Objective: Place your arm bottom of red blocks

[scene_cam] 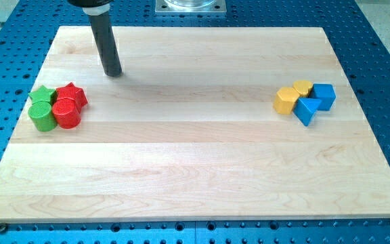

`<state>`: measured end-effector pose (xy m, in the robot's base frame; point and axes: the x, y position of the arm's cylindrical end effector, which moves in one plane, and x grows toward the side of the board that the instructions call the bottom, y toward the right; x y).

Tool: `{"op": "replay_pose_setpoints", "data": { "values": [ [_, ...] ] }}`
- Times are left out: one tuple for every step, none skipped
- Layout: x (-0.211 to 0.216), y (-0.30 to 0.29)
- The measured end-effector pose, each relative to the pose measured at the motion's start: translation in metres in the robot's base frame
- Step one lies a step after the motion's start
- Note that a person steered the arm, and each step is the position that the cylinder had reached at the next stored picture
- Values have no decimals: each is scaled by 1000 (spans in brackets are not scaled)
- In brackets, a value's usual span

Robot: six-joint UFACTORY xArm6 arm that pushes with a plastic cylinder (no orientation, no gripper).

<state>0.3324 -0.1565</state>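
The tip is placed above-right of the red blocks on the worktop; end effector state cannot be told.

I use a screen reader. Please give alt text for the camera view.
My tip rests beyond and to the right of the red star and red cylinder, clustered with green blocks at the wooden board's left edge. Yellow blocks and blue blocks cluster at right.

My tip stands on the surface toward the view's top of the red star and red cylinder — green star and green cylinder touching on their left (yellow and blue blocks cluster far right).
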Motion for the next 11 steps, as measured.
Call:
{"op": "replay_pose_setpoints", "data": {
  "values": [
    [0,0],
    [0,-8],
    [0,-8],
    [2,-8],
    [-13,-8],
    [7,15],
    [86,53],
    [212,53],
    [251,-25],
    [210,-55],
    [166,-66]
  ]
}}
